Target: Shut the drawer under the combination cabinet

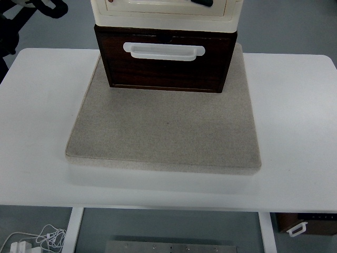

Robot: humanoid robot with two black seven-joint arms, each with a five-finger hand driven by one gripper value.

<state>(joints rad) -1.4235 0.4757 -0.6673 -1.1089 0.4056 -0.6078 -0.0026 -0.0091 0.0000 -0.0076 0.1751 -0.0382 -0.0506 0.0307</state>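
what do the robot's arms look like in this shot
Little of them shows. Only the left arm is visible, at the top left corner: black, rounded, slightly glossy casing pieces, with a touch of white at the very top edge. A small black sliver at the top edge, over the cream cabinet, may be part of its hand. The right arm is out of view.

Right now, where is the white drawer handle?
In the head view the white handle sits top centre, on the dark wooden drawer front, just below the cream cabinet and above the grey mat.
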